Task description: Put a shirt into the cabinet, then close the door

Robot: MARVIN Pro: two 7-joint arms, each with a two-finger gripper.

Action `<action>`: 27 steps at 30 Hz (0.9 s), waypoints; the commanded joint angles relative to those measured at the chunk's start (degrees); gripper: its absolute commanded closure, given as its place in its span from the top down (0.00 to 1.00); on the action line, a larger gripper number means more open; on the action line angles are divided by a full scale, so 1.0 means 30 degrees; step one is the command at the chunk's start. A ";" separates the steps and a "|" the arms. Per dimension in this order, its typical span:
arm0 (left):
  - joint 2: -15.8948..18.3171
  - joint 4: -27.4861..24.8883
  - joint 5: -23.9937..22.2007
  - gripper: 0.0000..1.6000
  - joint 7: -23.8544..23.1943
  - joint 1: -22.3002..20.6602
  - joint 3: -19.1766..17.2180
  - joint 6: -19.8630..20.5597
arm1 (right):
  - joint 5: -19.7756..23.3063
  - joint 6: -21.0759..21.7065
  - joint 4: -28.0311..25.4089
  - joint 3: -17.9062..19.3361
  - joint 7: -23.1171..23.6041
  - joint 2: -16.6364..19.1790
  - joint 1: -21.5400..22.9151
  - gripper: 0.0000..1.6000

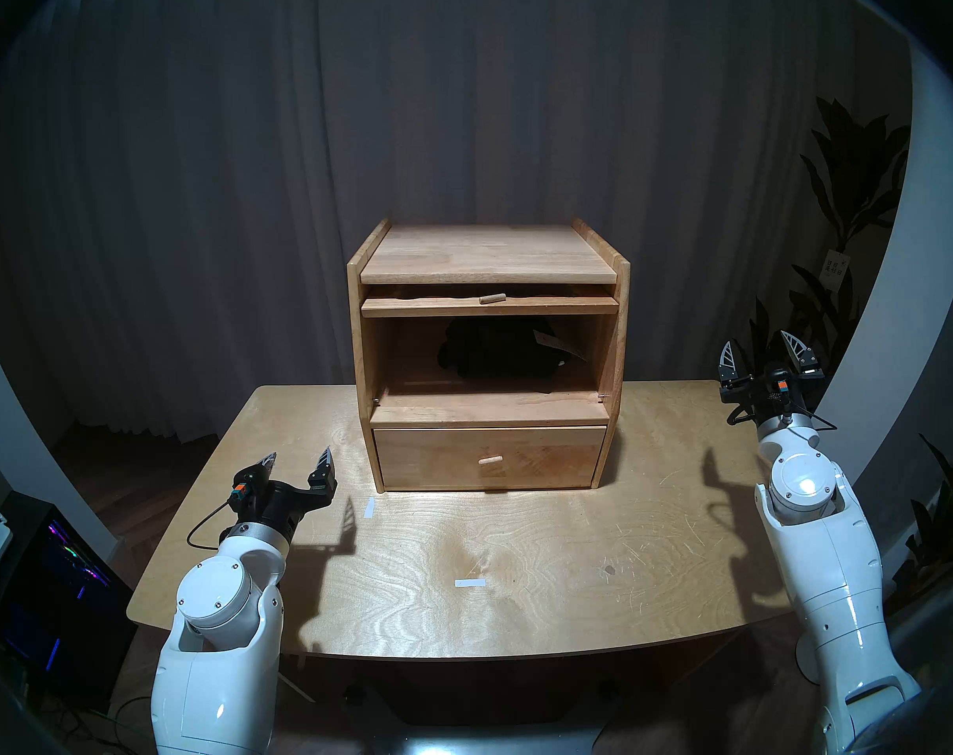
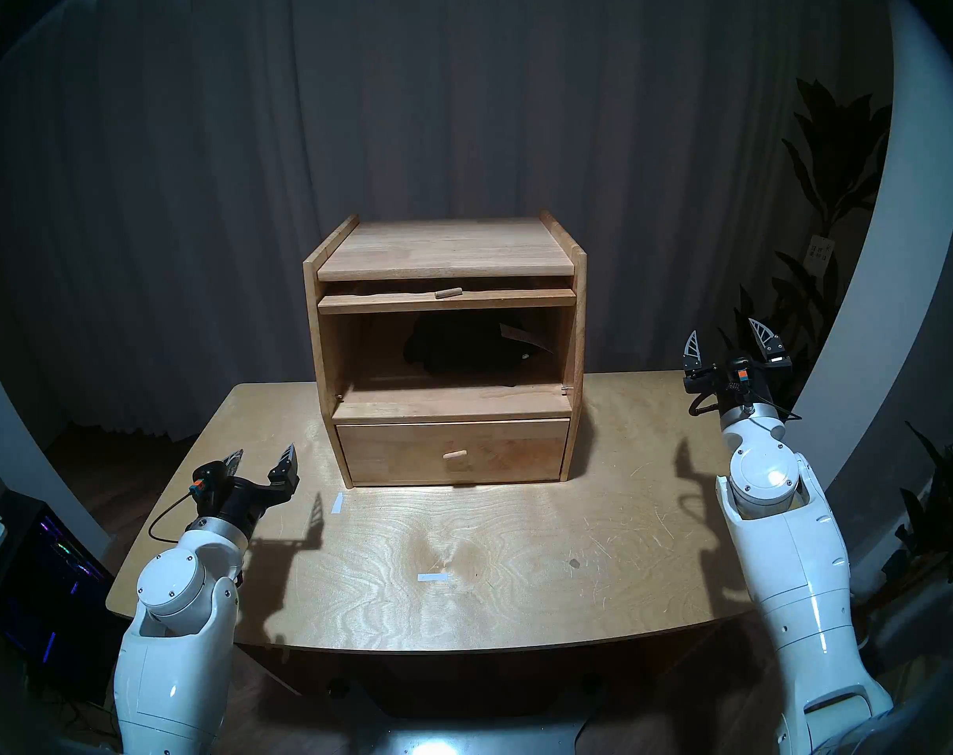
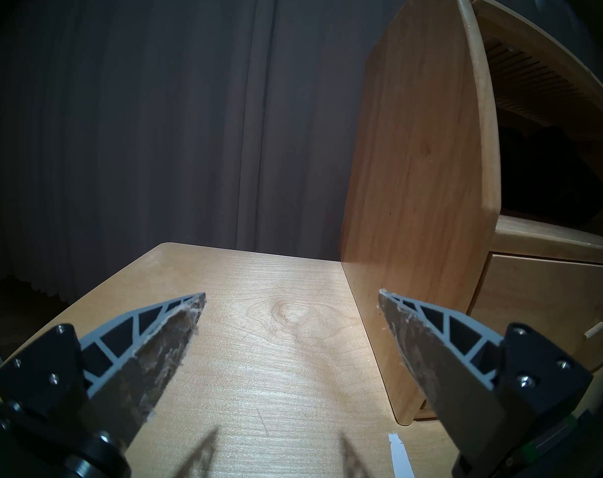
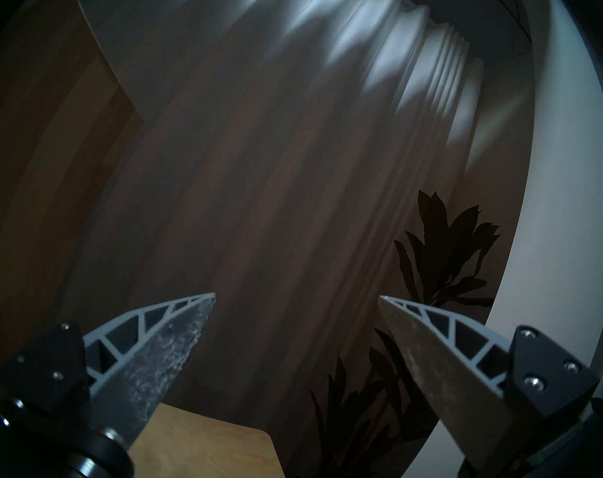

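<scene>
The shirt (image 1: pixel 496 353), a black bundle with a tag whose print is too small to read, lies inside the cabinet (image 1: pixel 488 258) on the counter (image 1: pixel 517 563). The door (image 1: pixel 488 304) is flipped up, level under the top. The left hand (image 1: pixel 298 461) and right hand (image 1: pixel 763 352) are spread and empty. No brand shows.

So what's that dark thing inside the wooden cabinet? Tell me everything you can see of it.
It looks like a black shirt, bunched into a soft lumpy bundle of cloth with a small pale tag at its right. It lies on the floor of the cabinet's open compartment, toward the back, in deep shadow. Neither gripper touches it.
</scene>
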 commanded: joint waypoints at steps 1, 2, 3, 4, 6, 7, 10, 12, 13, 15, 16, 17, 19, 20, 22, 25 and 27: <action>0.0036 -0.0583 -0.0018 1.00 -0.0050 -0.0216 0.0000 -0.0167 | 0.1124 -0.2198 0.0896 0.0134 -0.0073 -0.0522 0.1804 1.00; 0.0036 -0.0583 -0.0018 1.00 -0.0050 -0.0216 0.0000 -0.0167 | 0.1124 -0.2198 0.0896 0.0134 -0.0073 -0.0522 0.1804 1.00; 0.0036 -0.0612 -0.0019 1.00 -0.0050 -0.0206 0.0000 -0.0167 | 0.1432 -0.2590 0.1305 0.0137 -0.0064 -0.0644 0.2113 1.00; 0.0036 -0.0630 -0.0019 1.00 -0.0050 -0.0200 0.0000 -0.0167 | 0.1555 -0.3109 0.1524 0.0123 -0.0037 -0.0687 0.2204 1.00; 0.0036 -0.0669 -0.0020 1.00 -0.0050 -0.0187 -0.0001 -0.0168 | 0.1776 -0.3588 0.1898 0.0022 0.0085 -0.0753 0.2466 1.00; 0.0035 -0.0690 -0.0021 1.00 -0.0050 -0.0180 -0.0001 -0.0170 | 0.1895 -0.3868 0.2086 -0.0021 0.0093 -0.0841 0.2618 1.00; 0.0034 -0.0729 -0.0027 1.00 -0.0050 -0.0164 -0.0002 -0.0168 | 0.2134 -0.4485 0.2472 -0.0098 0.0161 -0.0962 0.2884 1.00; 0.0033 -0.0776 -0.0028 1.00 -0.0049 -0.0143 -0.0003 -0.0166 | 0.2418 -0.5499 0.3068 -0.0242 0.0283 -0.1138 0.3274 1.00; 0.0032 -0.0796 -0.0028 1.00 -0.0048 -0.0133 -0.0004 -0.0164 | 0.2515 -0.5443 0.3197 -0.0307 0.0350 -0.1202 0.3446 1.00; 0.0030 -0.0839 -0.0029 1.00 -0.0047 -0.0113 -0.0005 -0.0163 | 0.2721 -0.6279 0.3668 -0.0462 0.0542 -0.1334 0.3728 1.00; 0.0030 -0.0839 -0.0029 1.00 -0.0047 -0.0113 -0.0005 -0.0163 | 0.2721 -0.6279 0.3668 -0.0462 0.0542 -0.1334 0.3728 1.00; 0.0029 -0.0854 -0.0029 1.00 -0.0047 -0.0105 -0.0006 -0.0163 | 0.2791 -0.6375 0.3752 -0.0533 0.0614 -0.1402 0.3798 1.00; 0.0015 -0.1005 -0.0034 1.00 -0.0048 -0.0024 -0.0014 -0.0171 | 0.3421 -0.7585 0.4520 -0.0970 0.1068 -0.2001 0.3867 1.00; 0.0015 -0.1005 -0.0034 1.00 -0.0048 -0.0024 -0.0014 -0.0171 | 0.3421 -0.7585 0.4520 -0.0970 0.1068 -0.2001 0.3867 1.00; 0.0004 -0.1107 -0.0038 1.00 -0.0045 0.0040 -0.0021 -0.0168 | 0.3499 -0.7863 0.4309 -0.1324 0.1497 -0.2235 0.3078 1.00; -0.0012 -0.1249 -0.0043 1.00 -0.0030 0.0134 -0.0031 -0.0138 | 0.4439 -0.9110 0.3322 -0.1186 0.2176 -0.2306 0.1081 1.00; -0.0021 -0.1324 -0.0047 1.00 -0.0020 0.0184 -0.0037 -0.0115 | 0.4269 -0.8274 0.3292 -0.1314 0.2677 -0.1673 0.0875 1.00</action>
